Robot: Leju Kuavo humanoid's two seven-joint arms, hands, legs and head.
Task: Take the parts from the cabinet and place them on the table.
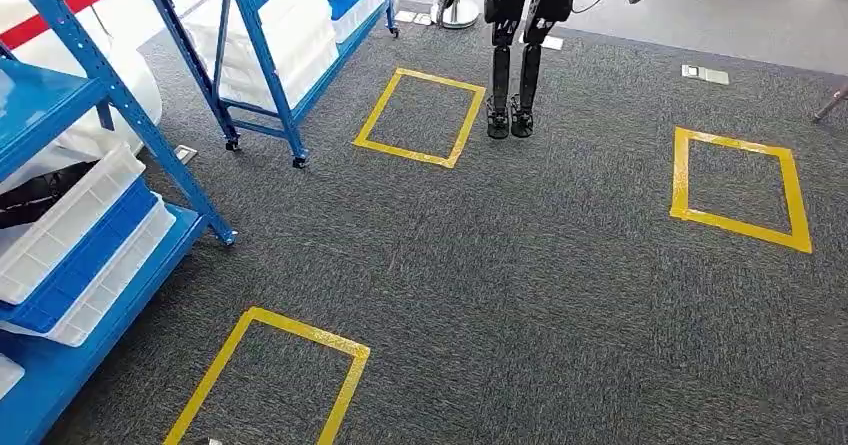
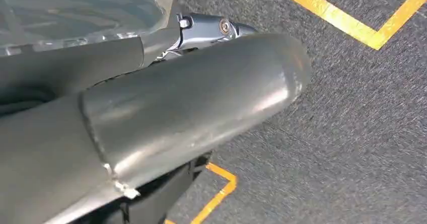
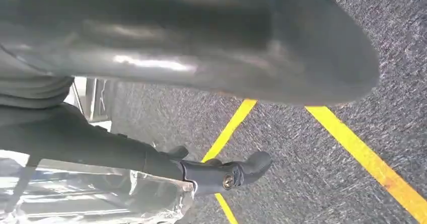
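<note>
Empty left hand (image 2: pixel 176 108) and right hand (image 3: pixel 176 43) fingers (image 3: pixel 216 176) over yellow-taped grey carpet (image 1: pixel 560 265).

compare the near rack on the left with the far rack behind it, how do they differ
The near rack holds tilted trays on its low shelf: white ones with a blue tray between them. The far rack holds a flat stack of white trays, with a blue one higher up. The near rack is cut off by the picture's left edge; the far rack shows small wheels on its near legs. Both are blue metal frames standing on grey carpet.
</note>
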